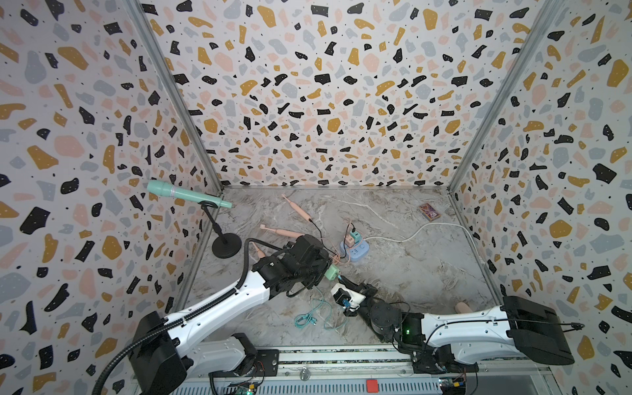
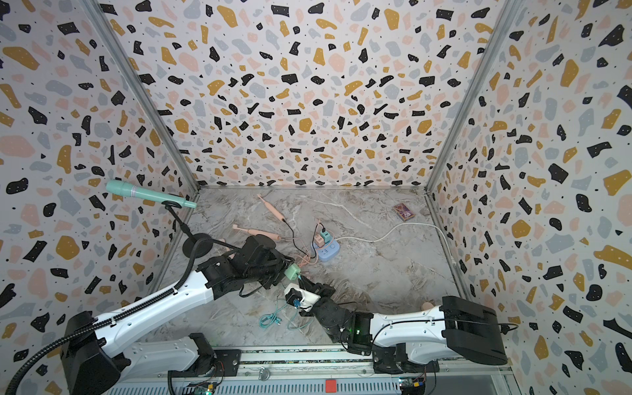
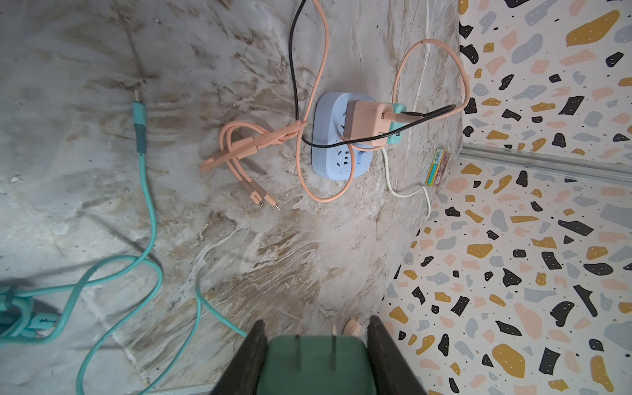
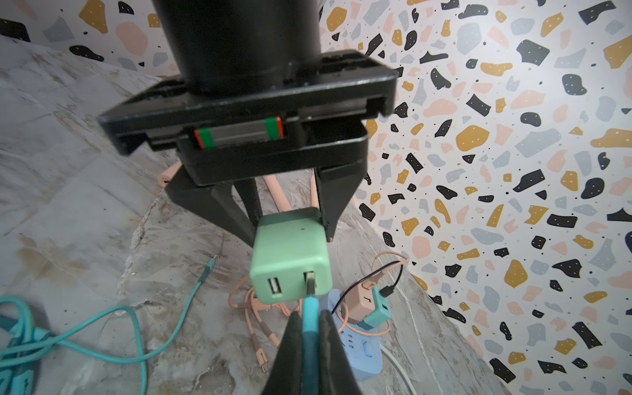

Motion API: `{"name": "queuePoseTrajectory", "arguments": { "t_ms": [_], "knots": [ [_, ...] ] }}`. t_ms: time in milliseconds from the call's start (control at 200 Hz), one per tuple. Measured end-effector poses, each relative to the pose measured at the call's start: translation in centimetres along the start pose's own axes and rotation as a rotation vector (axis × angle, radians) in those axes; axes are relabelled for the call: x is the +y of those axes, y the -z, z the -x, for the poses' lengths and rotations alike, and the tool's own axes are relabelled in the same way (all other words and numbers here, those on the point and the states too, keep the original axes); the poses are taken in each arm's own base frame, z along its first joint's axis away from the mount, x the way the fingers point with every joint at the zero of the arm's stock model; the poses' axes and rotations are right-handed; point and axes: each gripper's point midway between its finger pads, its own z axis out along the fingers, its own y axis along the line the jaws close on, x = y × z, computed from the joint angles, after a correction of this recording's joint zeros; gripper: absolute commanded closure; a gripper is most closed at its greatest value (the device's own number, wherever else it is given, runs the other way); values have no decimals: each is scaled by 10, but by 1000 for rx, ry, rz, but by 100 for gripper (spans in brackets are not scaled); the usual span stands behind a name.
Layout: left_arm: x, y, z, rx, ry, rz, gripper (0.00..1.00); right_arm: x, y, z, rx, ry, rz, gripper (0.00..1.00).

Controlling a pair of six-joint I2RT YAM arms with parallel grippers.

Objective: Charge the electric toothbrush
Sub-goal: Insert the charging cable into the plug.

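Green charger (image 4: 289, 254) in left gripper (image 4: 290, 234) touches teal plug (image 4: 310, 309).

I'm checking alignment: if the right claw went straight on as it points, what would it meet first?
The green charger in the left claw; the right claw's teal cable plug seems at one USB port, though depth is unclear.

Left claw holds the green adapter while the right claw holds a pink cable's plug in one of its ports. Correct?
Not quite: it is a teal cable, not a pink one. The right wrist view shows the left claw holding the green adapter while the right claw holds the teal cable's plug in one of its ports.
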Motion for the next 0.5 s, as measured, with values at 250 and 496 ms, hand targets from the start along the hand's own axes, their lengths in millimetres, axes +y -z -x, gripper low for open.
{"name": "queuePoseTrajectory", "arguments": {
  "t_ms": [250, 496],
  "knots": [
    [1, 0, 6, -27, 3, 4, 100, 3, -7, 0, 25, 30, -11, 100],
    [3, 0, 9, -44, -1, 10, 100, 5, -12, 2, 43, 62, -19, 100]
  ]
}}
